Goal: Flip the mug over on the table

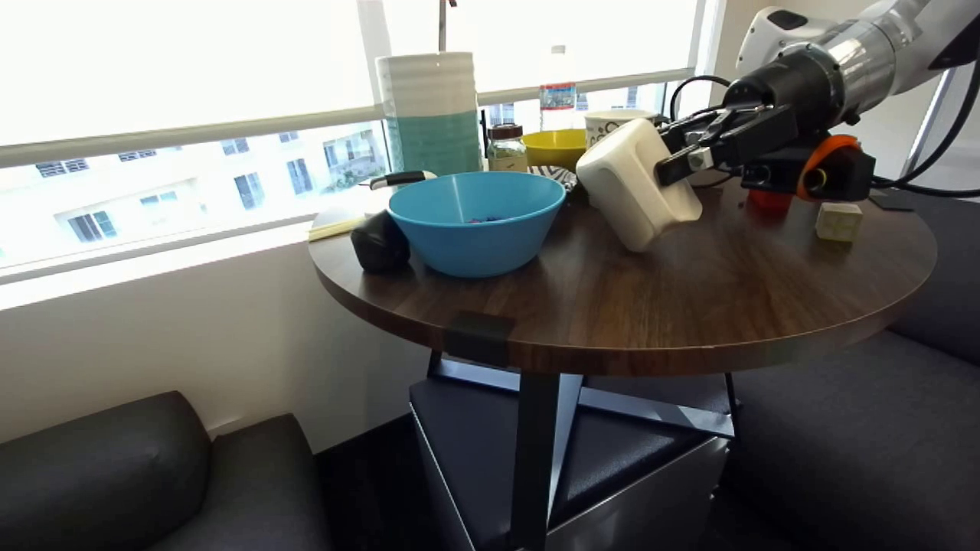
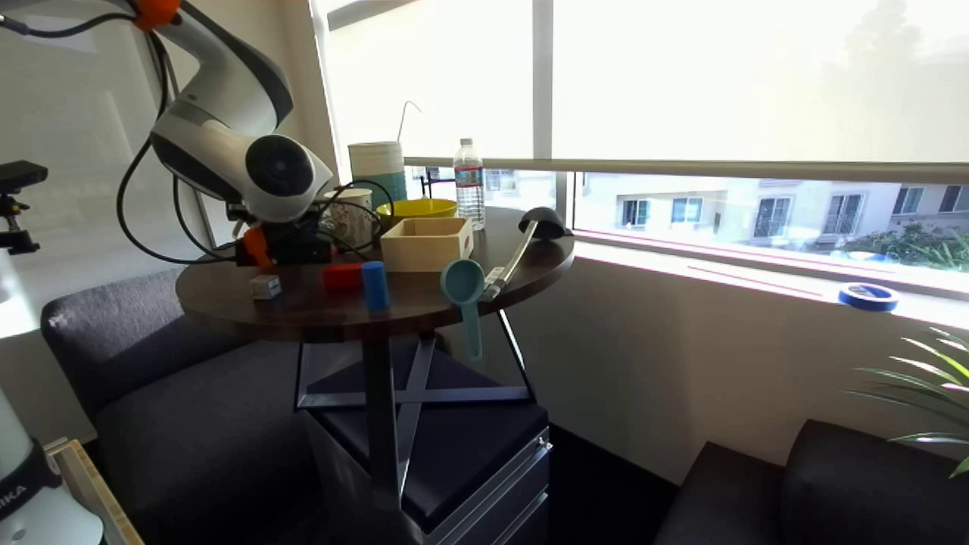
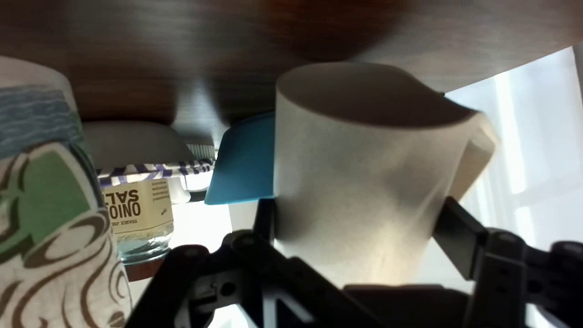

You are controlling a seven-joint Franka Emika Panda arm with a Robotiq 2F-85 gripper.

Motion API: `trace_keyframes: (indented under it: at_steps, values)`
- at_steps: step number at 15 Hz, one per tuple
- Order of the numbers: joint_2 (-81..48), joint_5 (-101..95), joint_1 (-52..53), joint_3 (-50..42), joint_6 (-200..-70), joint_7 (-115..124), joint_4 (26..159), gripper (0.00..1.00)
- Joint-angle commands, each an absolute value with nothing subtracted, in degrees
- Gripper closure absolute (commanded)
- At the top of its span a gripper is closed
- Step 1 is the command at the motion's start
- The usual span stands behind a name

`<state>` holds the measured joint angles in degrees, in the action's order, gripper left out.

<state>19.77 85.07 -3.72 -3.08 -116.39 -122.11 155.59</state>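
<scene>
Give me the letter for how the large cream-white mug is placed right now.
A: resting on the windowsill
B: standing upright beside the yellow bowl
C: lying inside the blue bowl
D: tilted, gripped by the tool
D: in an exterior view the cream-white mug sits at a slant, and the wrist view shows the tool closed on opposite sides of it.

In an exterior view, the mug (image 1: 629,180) is over the table (image 1: 735,283), contact unclear, right of a bowl (image 1: 481,241) and before a cup (image 1: 606,125).
</scene>
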Motion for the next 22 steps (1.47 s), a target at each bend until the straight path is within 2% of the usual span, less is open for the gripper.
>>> trace_keyframes:
  at_steps: [1,3,4,5,7,16,20,22]
  values:
    - [20.20,84.49,-5.42,-3.69,-114.56,-123.75,157.35,0.38]
    - [20.06,84.43,-5.90,-3.88,-114.21,-123.67,157.54,0.38]
    - [20.11,84.26,-6.06,-3.86,-114.17,-123.56,157.56,0.30]
    - [20.18,84.01,-6.25,-3.75,-114.17,-123.43,157.57,0.05]
    - [20.25,83.48,-6.49,-3.70,-114.20,-123.08,157.77,0.00]
    - [26.65,70.21,-7.88,-0.75,-124.60,-108.60,157.64,0.00]
    - [34.22,58.14,-7.17,2.74,-130.30,-92.97,158.33,0.00]
    - [38.00,52.36,-9.88,7.14,-128.92,-85.21,158.41,0.00]
